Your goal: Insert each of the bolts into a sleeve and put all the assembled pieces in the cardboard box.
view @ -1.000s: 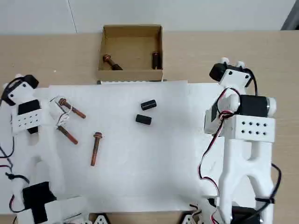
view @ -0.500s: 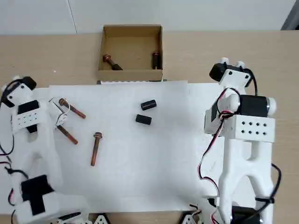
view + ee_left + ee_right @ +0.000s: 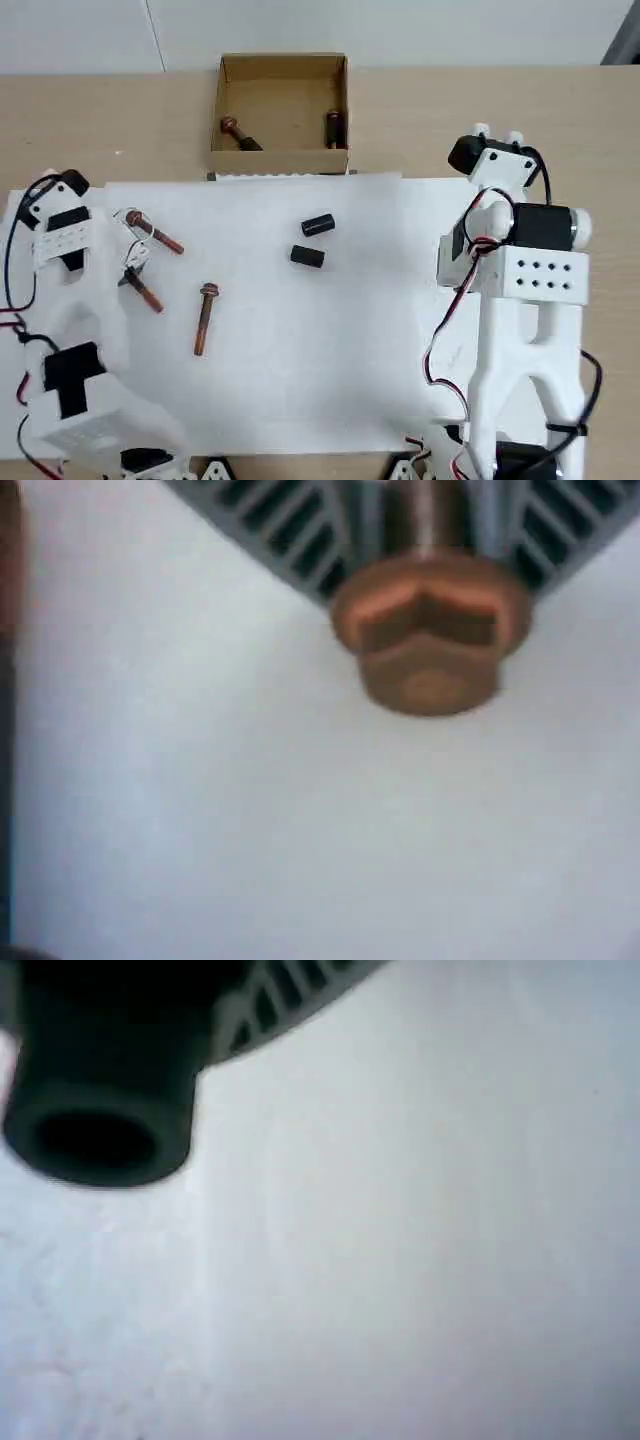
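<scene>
My left hand (image 3: 131,258) is clamped on a bolt (image 3: 430,630): in the left wrist view its hex head fills the upper middle, the shank running up between my ribbed fingers. My right hand (image 3: 215,1030) grips a black sleeve (image 3: 100,1110) at the upper left of the right wrist view, open bore facing the camera, above the white sheet (image 3: 330,360).

In the high view, that sheet covers the middle of the worktop (image 3: 450,110). My left hand sits at the sheet's left edge, the held bolt slanting down-right from it. A second bolt (image 3: 204,320) lies alone, lower and to the right. A third bolt (image 3: 155,233) lies just above my left hand.

Two loose sleeves (image 3: 318,224) lie close together near the sheet's upper centre.

Farthest, at top centre, the cardboard box (image 3: 283,158) holds two assembled pieces (image 3: 240,135), one at its left, one against its right wall.
</scene>
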Robot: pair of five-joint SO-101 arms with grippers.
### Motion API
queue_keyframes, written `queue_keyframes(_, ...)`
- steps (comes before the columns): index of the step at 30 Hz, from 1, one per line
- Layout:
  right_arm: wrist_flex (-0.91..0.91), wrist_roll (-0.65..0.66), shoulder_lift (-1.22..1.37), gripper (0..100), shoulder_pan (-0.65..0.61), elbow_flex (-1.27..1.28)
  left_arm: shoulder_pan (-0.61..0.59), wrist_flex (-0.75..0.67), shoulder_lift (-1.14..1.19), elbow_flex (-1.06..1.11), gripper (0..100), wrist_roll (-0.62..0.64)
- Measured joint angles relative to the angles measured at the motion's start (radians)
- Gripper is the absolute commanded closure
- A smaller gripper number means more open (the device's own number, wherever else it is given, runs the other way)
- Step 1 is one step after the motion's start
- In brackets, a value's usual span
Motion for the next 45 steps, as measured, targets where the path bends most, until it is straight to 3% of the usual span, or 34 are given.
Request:
queue_keyframes(12,0.0,0.0,-0.034,99.2,0.0,0.0,0.0,0.017,-0.121,0.003,100,-0.005)
queue_keyframes(26,0.005,0.0,-0.341,99.6,0.0,0.083,0.215,0.218,-0.687,0.005,100,-0.292)
queue_keyframes(30,0.0,0.0,-0.437,99.6,0.0,0.169,0.279,0.227,-0.819,0.051,100,-0.319)
queue_keyframes(45,-0.422,0.0,-0.885,99.6,-0.014,0.681,0.42,-0.084,-1.465,0.669,100,-0.356)
